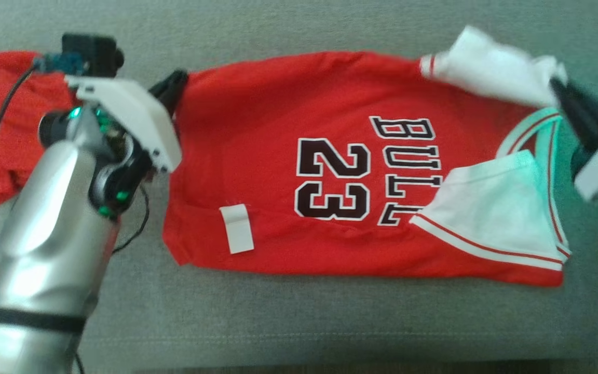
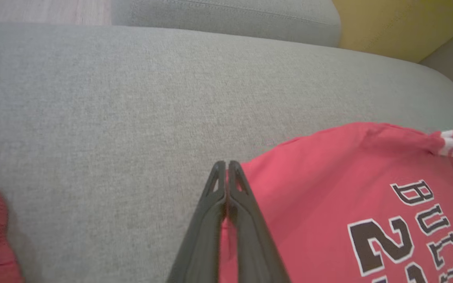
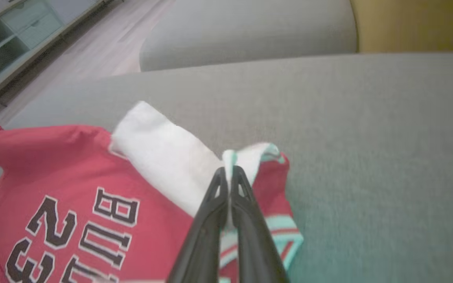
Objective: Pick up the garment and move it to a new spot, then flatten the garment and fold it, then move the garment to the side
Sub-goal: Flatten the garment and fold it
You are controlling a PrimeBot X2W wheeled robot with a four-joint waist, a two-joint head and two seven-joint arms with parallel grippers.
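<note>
Jersey lies spread on grey cushion. Left gripper is clamped on its red hem corner; right gripper is clamped on its white shoulder.

You have a grey fabric sofa seat throughout. Right wrist view: second grey cushion at 12 o'clock, yellow surface at 1, pale floor and shelf unit at 10.

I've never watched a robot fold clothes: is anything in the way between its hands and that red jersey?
Nothing visible. Both hands are shut on the red jersey itself: the left hand at its hem corner, the right hand on the white and teal fabric at the collar end.
</note>
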